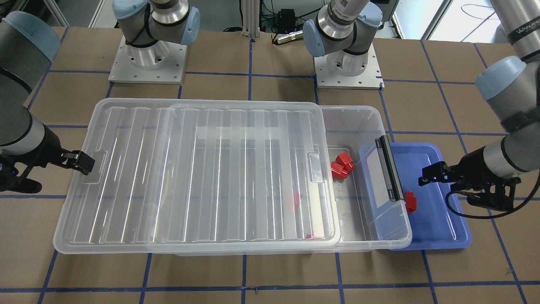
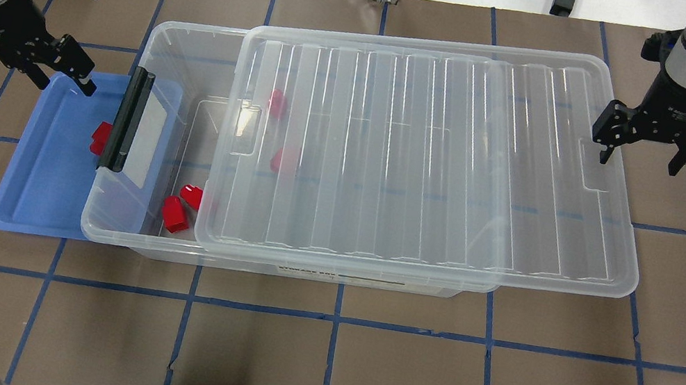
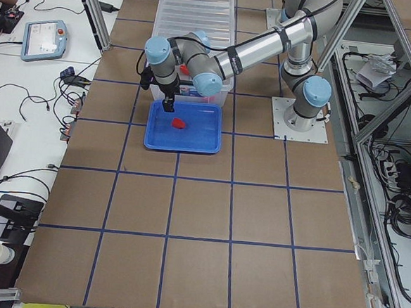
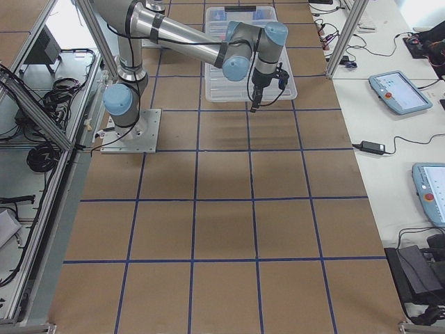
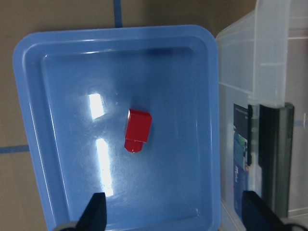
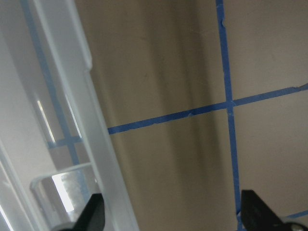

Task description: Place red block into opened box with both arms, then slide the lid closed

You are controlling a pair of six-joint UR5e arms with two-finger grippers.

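One red block (image 5: 137, 130) lies alone in the blue tray (image 2: 32, 194), close to the box's black latch (image 2: 128, 119). My left gripper (image 2: 62, 76) hangs open over the tray's far side, above the block and apart from it. The clear box (image 2: 130, 240) is uncovered only at its latch end. There two more red blocks (image 2: 178, 209) rest on its floor, and others show faintly through the lid (image 2: 425, 165). The ribbed lid covers the rest and overhangs the opposite end. My right gripper (image 2: 639, 162) stands open at that overhanging edge, beside the notch, holding nothing.
The box's latch end sits beside the tray's inner side. Both arm bases (image 1: 147, 63) (image 1: 348, 67) stand behind the box. Brown table with blue tape lines stretches in front of the box. Screens and cables lie on side benches (image 3: 44, 40).
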